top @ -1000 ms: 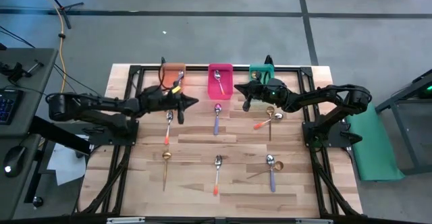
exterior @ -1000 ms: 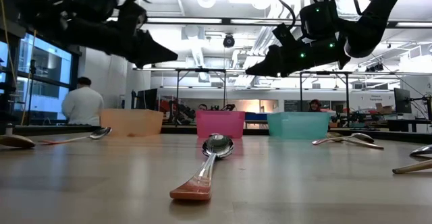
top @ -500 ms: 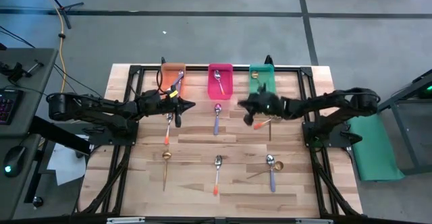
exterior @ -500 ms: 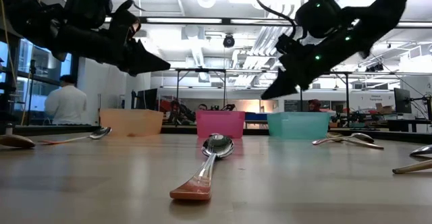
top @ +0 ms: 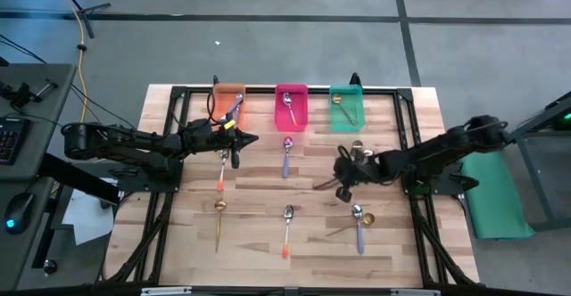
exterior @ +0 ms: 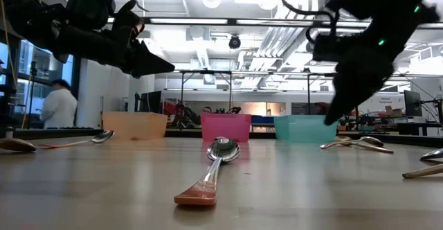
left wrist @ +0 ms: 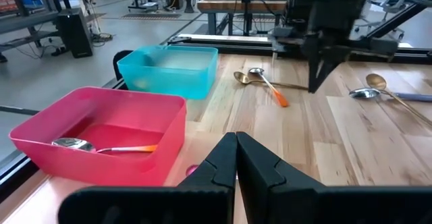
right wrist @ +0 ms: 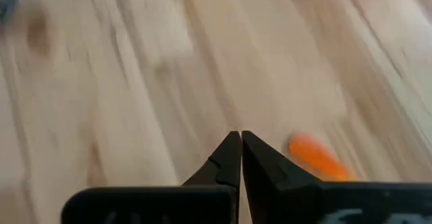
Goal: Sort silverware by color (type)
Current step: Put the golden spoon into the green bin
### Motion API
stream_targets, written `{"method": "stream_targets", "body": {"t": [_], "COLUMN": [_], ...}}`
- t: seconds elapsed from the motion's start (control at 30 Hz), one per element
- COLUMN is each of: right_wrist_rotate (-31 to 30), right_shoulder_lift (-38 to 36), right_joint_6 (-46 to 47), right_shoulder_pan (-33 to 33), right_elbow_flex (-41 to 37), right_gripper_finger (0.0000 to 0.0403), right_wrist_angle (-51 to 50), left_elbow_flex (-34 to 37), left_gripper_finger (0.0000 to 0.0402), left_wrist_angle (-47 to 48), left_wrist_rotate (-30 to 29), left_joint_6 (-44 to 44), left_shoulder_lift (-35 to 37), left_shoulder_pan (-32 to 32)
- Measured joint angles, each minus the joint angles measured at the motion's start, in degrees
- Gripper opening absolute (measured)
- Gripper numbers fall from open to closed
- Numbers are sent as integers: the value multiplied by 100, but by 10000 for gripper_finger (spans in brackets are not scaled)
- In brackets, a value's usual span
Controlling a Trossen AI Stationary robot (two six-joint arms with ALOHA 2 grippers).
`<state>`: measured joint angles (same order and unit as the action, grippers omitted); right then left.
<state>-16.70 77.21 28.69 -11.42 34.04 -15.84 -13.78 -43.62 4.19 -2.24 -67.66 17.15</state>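
Sorting partly done: each bin [top: 289,105] at the bench's far edge holds a spoon; about seven spoons [top: 286,154] lie mid-bench. Left end effector [top: 252,138] and right end effector [top: 337,176] both closed, empty.

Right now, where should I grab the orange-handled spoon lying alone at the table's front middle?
Take the orange-handled spoon across its thin neck just below the bowl, coming straight down. It lies flat, handle toward the front edge, with bare wood either side, so a crosswise pinch should fit.
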Motion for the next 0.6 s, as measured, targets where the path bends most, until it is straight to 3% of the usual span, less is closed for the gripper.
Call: {"method": "stream_targets", "body": {"t": [0.17,0.33,0.6], "right_wrist_rotate": [-99,761,1347], "right_shoulder_lift": [5,5,114], "right_joint_6": [133,314,1119], "right_shoulder_pan": [-636,-1096,-1819], "right_elbow_flex": [781,1126,1250], "right_gripper_finger": [0,5,107], "right_wrist_angle": [-1503,-2036,-2246], "left_elbow_flex": [0,0,0], "left_gripper_finger": [1,1,1], "left_wrist_angle": [2,4,22], "left_wrist_rotate": [-24,-26,-28], "left_joint_6": [10,55,61], "left_shoulder_lift": [-1,-4,-4], "left_shoulder_pan": [0,0,0]}}
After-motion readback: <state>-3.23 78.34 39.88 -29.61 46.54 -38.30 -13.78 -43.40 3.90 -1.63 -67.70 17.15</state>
